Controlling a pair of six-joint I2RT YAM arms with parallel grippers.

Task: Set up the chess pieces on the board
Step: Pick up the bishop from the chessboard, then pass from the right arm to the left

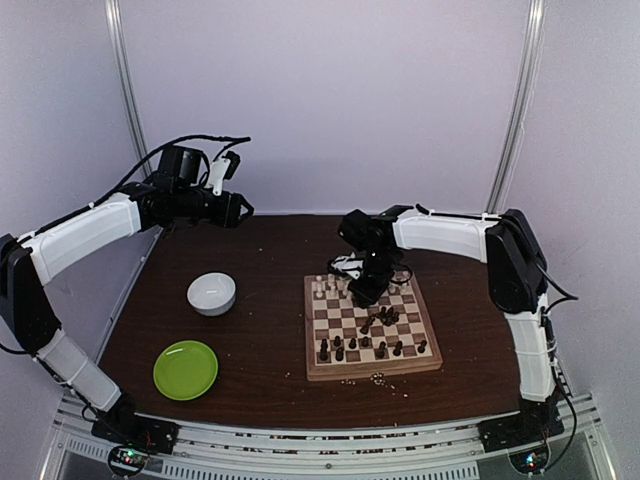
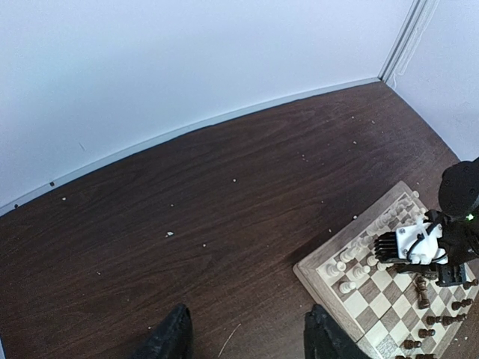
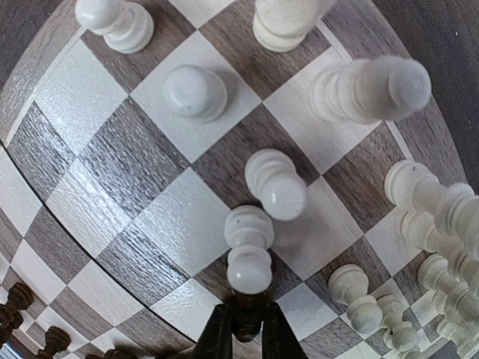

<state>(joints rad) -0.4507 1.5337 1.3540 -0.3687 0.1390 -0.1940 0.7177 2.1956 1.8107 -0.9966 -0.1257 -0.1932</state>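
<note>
The board (image 1: 372,327) lies right of centre, and the right wrist view shows its chequered squares (image 3: 82,97) from close up. Dark brown chess pieces (image 1: 362,343) stand scattered on its near half, and cream pieces (image 1: 332,290) line its far side. My right gripper (image 1: 365,290) is low over the board's far half. In its wrist view the right gripper (image 3: 247,320) is shut on a small dark brown piece (image 3: 248,329), just behind an upright cream pawn (image 3: 248,254). My left gripper (image 1: 235,208) hangs high at the back left. In its wrist view the left gripper (image 2: 251,340) is open over bare table.
A white bowl (image 1: 212,293) and a round green plate (image 1: 186,369) sit on the left of the dark table. Pale crumbs (image 1: 380,378) lie at the board's near edge. The board's frame (image 2: 340,242) shows at the lower right of the left wrist view.
</note>
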